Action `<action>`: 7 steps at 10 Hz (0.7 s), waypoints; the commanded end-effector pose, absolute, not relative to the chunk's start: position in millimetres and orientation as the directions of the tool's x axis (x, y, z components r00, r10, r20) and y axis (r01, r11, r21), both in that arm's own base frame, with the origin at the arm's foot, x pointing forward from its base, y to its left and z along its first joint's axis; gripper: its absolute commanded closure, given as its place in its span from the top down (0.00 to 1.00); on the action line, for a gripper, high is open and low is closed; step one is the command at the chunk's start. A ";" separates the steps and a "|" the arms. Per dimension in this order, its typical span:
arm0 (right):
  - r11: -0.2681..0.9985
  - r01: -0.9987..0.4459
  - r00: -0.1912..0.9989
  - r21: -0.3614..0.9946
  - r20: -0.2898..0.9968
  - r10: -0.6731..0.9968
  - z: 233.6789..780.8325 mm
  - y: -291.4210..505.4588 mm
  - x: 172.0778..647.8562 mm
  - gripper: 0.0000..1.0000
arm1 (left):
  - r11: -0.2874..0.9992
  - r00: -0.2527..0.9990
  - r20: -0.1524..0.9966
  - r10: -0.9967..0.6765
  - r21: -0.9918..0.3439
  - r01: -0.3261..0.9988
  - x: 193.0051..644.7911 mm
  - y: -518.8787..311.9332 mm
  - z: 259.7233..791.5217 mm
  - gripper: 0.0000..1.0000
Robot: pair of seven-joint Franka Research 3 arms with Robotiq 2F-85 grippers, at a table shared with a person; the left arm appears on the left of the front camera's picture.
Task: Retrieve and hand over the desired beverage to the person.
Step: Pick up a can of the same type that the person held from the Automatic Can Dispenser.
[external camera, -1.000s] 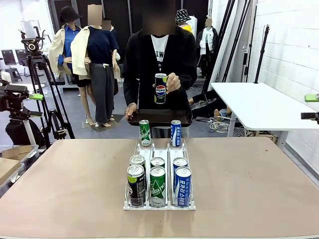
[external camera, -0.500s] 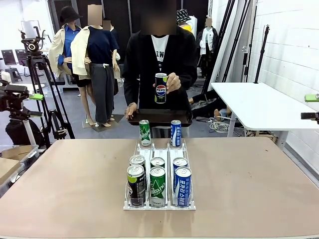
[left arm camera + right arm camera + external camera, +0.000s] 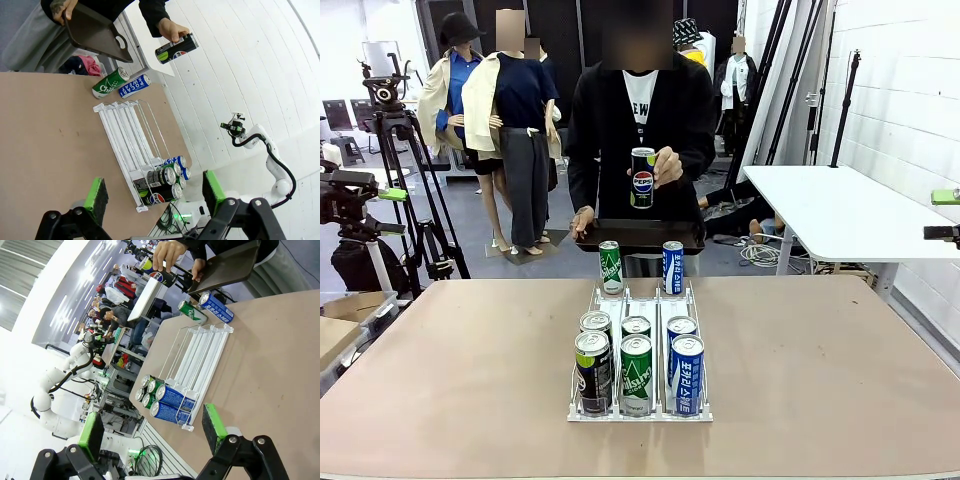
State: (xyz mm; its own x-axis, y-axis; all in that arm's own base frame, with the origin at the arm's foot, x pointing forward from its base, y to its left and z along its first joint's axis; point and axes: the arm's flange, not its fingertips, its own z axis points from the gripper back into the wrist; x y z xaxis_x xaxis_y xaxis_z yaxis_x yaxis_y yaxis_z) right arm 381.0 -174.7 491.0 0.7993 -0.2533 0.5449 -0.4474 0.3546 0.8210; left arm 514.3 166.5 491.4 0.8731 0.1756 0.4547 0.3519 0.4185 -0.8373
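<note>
While the person point(image 3: 638, 130), at 12 o'clock across the tan table point(image 3: 440, 380), holds up a black Pepsi can point(image 3: 642, 177) in one hand and a flat black tray point(image 3: 640, 235) in the other, nothing is fetched yet. The left gripper point(image 3: 155, 192) and right gripper point(image 3: 152, 432) both hang spread and empty. Picking, carrying and handing over are all left, I judge. The likely match, a black can with a lime top point(image 3: 592, 368), stands at the 7 o'clock corner of the white wire rack point(image 3: 640, 300). The left wrist view bares its Pepsi emblem, while the front view gives the lane order squarely.

PEPSI stands on the black can point(image 3: 642, 178) held at twelve o'clock beyond the rack point(image 3: 642, 303), POCARI SWEAT on a blue can point(image 3: 134, 86) (left wrist view).
</note>
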 end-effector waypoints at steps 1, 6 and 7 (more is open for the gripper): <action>0.346 -0.458 0.794 0.819 0.552 -0.254 492.5 -173.6 379.7 1.00 | 0.401 0.875 0.446 0.186 -0.848 0.347 513.7 167.9 493.8 1.00; 0.346 -0.458 0.794 0.819 0.552 -0.254 492.5 -173.6 379.7 1.00 | 0.401 0.875 0.446 0.186 -0.848 0.347 513.7 167.9 493.8 1.00; 0.346 -0.458 0.794 0.819 0.552 -0.254 492.5 -173.6 379.7 1.00 | 0.401 0.875 0.446 0.186 -0.848 0.347 513.7 167.9 493.8 1.00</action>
